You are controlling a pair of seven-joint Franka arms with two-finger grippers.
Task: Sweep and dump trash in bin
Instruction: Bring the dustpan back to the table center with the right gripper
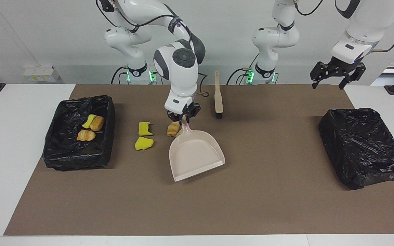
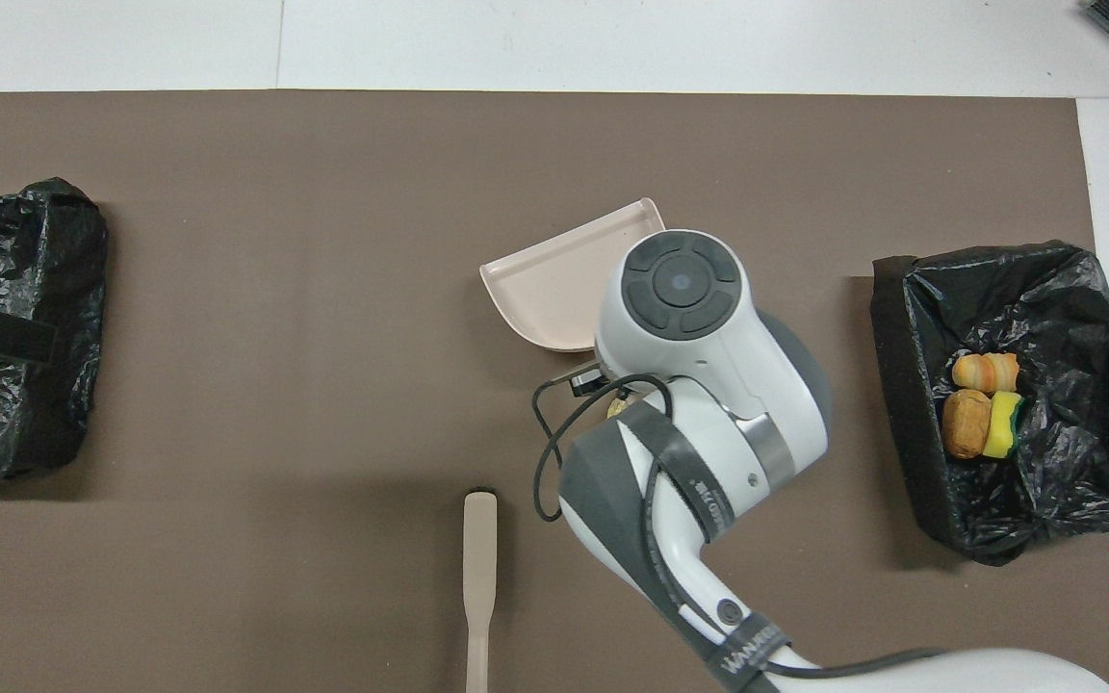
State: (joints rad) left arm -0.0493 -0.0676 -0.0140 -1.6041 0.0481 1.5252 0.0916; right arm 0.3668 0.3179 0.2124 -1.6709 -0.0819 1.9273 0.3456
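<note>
While the left claw (image 1: 337, 78) waits, the right claw (image 1: 182, 118) apparently grips the dustpan (image 1: 197, 153).

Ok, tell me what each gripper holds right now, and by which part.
The right gripper is shut on the dustpan, at its handle's end. The left gripper is open, holding nothing.

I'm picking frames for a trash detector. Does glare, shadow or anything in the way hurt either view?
Facing view: even light, soft shadows; the bin liner shines in patches; loose trash shows clearly. Overhead view: the right arm hides that trash and part of the dustpan.
</note>
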